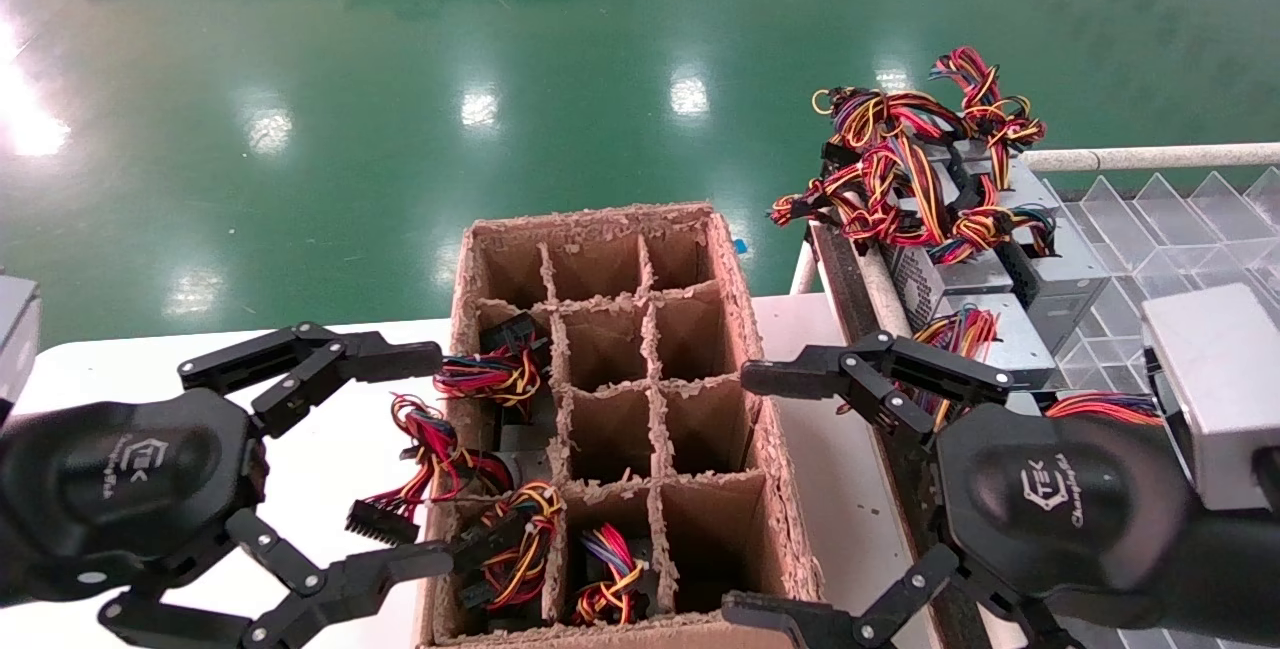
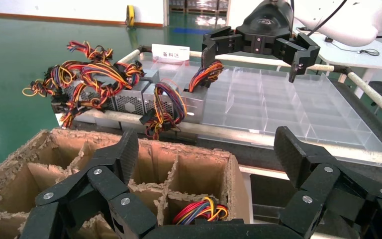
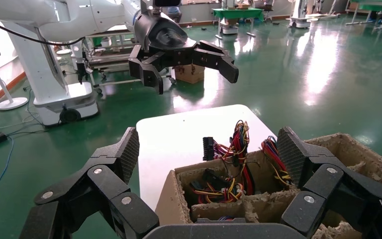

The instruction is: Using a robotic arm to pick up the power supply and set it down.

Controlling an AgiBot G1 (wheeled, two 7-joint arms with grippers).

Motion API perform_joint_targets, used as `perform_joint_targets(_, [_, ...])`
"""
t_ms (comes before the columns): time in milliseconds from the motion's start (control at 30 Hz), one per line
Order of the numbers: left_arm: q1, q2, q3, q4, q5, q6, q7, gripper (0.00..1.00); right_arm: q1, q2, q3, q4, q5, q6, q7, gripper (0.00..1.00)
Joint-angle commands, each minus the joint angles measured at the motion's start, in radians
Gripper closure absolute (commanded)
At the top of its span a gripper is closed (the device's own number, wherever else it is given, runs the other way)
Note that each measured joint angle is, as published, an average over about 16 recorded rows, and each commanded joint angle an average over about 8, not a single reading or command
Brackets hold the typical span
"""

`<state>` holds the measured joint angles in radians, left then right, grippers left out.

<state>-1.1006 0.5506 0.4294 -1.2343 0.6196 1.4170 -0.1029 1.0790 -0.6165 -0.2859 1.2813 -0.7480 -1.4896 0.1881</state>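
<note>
The power supply sits low in the left column of a divided cardboard box [image 1: 742,329]. Its red, yellow and black wire bundle [image 1: 432,451] spills over the box wall, and its black plug [image 1: 380,521] sticks out above the white table. From the right wrist the bundle [image 3: 239,149] and plug [image 3: 208,148] rise above the box rim. My left gripper [image 1: 445,459] hangs open beside that wall, one finger on each side of the bundle without touching it. My right gripper [image 1: 738,494] is open and empty at the box's right wall.
A row of grey power supplies [image 1: 960,279] with knotted wires lies on a rack to the right, next to a clear divided tray [image 1: 1150,219]. More wire bundles [image 1: 605,579] fill the near compartments. The white table [image 1: 330,449] carries the box; green floor lies beyond.
</note>
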Motion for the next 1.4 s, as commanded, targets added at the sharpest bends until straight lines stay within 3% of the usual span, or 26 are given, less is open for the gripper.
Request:
perform_joint_targets(33, [0.000,0.000,0.000,0.000,0.000,0.000,0.000,1.00,-0.003,0.002,0.003,0.000,0.005,-0.001,-0.001,0.00])
perform_joint_targets(367, [0.000,0.000,0.000,0.000,0.000,0.000,0.000,1.00,0.126,-0.113,-0.110,-0.066,-0.189,0.000,0.009,0.00])
perform_joint_targets(667, [0.000,0.000,0.000,0.000,0.000,0.000,0.000,1.00,0.273,-0.316,-0.218,-0.282,-0.315,-0.050,-0.048,0.00])
perform_joint_targets(1100, [0.000,0.000,0.000,0.000,0.000,0.000,0.000,1.00,0.381,-0.589,-0.306,-0.601,-0.387,-0.044,-0.200,0.00])
perform_joint_targets(1133, [0.000,0.000,0.000,0.000,0.000,0.000,0.000,1.00,0.388,-0.607,-0.307,-0.630,-0.388,-0.038,-0.211,0.02])
perform_joint_targets(1200, [0.000,0.000,0.000,0.000,0.000,0.000,0.000,1.00,0.403,-0.643,-0.310,-0.689,-0.391,-0.025,-0.232,0.17])
perform_joint_targets(1400, [0.000,0.000,0.000,0.000,0.000,0.000,0.000,1.00,0.439,-0.716,-0.324,-0.817,-0.410,0.024,-0.289,0.88])
